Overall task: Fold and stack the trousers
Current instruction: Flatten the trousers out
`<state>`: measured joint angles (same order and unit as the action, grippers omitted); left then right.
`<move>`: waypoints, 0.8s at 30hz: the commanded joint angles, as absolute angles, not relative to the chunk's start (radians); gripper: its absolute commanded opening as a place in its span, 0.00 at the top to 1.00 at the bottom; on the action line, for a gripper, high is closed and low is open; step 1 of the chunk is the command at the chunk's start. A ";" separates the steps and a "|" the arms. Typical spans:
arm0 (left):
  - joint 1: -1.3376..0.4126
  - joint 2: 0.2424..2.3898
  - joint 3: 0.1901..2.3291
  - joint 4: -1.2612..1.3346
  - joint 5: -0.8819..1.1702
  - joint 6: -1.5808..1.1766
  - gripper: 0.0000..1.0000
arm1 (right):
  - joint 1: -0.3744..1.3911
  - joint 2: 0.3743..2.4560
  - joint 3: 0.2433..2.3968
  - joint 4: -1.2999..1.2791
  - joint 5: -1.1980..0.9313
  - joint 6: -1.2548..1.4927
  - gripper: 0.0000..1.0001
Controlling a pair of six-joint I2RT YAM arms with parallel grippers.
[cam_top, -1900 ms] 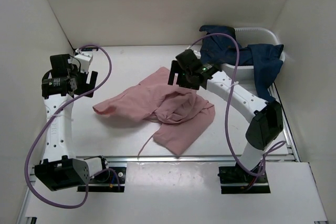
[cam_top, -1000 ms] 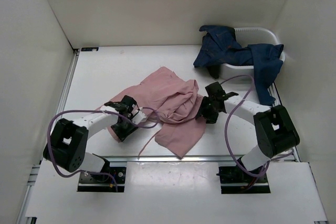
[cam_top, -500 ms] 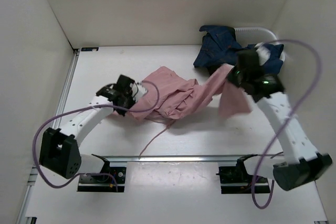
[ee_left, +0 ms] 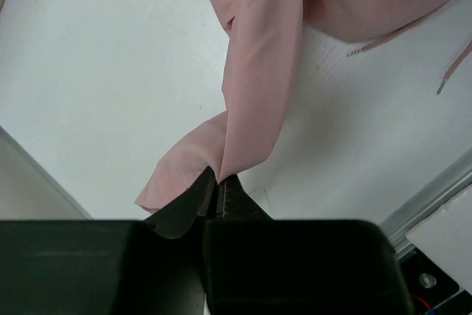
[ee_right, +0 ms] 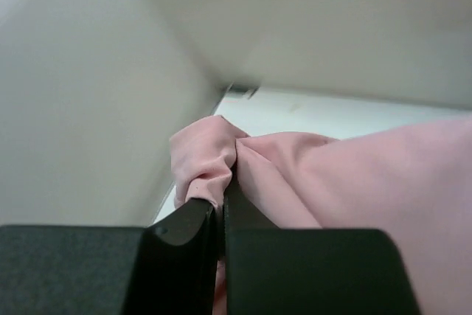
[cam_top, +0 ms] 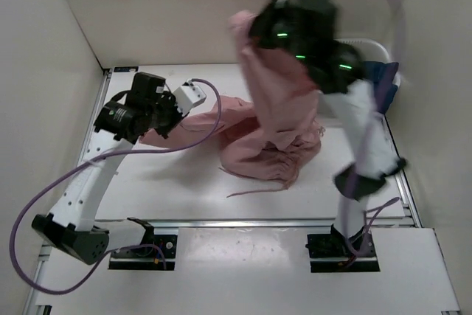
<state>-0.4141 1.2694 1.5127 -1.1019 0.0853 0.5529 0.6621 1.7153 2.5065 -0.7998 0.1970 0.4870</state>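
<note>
The dusty-pink trousers [cam_top: 276, 119] hang in a long fold from high at the back down to a crumpled heap on the table. My right gripper [cam_top: 247, 31] is raised high and shut on one bunched end of the trousers [ee_right: 210, 160]. My left gripper [cam_top: 158, 127] is lifted at the left and shut on another end, a narrow strip of the trousers [ee_left: 251, 108] that stretches away from its jaws [ee_left: 216, 182]. A thin drawstring [cam_top: 254, 191] trails on the table in front of the heap.
A white tub [cam_top: 369, 46] holding dark blue clothing [cam_top: 383, 79] stands at the back right, mostly hidden behind the right arm. White walls close in the table on the left, back and right. A metal rail [cam_top: 243, 220] runs along the near edge.
The right arm has risen with the fabric. The right gripper swung from the right up high to the back centre, pulling the trousers into a hanging fold; the left moved right, toward the centre.
</note>
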 commanded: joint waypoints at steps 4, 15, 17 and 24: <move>-0.310 1.108 1.389 -1.177 0.088 0.606 0.86 | 0.761 2.161 2.490 -0.860 -0.356 0.600 0.38; 0.020 1.182 1.158 -0.832 -0.173 0.629 0.86 | 0.663 1.508 1.786 -0.819 0.039 0.483 0.01; 0.157 1.253 1.250 -0.821 -0.149 0.629 0.86 | 0.589 1.353 1.547 -0.819 0.106 0.558 0.03; 0.360 1.682 1.670 -0.998 -0.006 0.562 0.86 | 0.482 1.118 0.848 -0.604 -0.153 0.761 0.23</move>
